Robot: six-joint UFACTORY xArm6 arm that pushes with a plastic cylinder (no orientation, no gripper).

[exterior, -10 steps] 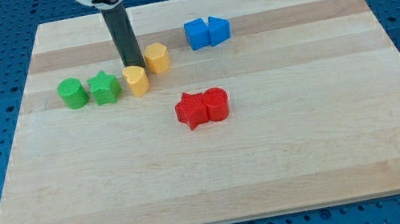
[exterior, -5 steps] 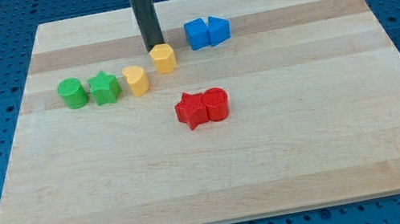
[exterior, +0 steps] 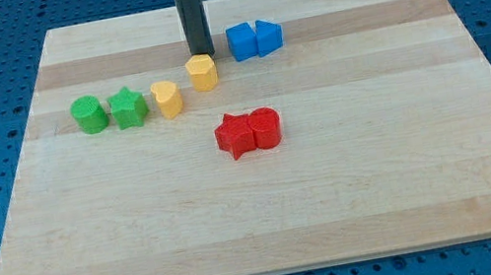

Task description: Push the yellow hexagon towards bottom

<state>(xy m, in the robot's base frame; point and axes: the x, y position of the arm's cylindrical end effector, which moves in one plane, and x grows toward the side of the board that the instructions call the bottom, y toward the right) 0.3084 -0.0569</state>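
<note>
Tip set behind yellow hexagon, push toward bottom not yet started.

My tip (exterior: 202, 55) sits at the far side of the yellow hexagon (exterior: 202, 72), touching or just short of it; contact cannot be told. No jaws on this rig, only the rod. The hexagon lies in the far half of the board (exterior: 383, 184), with a second yellow block (exterior: 166, 100) near-left of it, blue pair (exterior: 254, 39) to the far right, and red star (exterior: 235, 135) near-right. Judgement: approach step done; next move calls for a straight drive toward the bottom, centred on the hexagon, stopping short of the red star.
</note>
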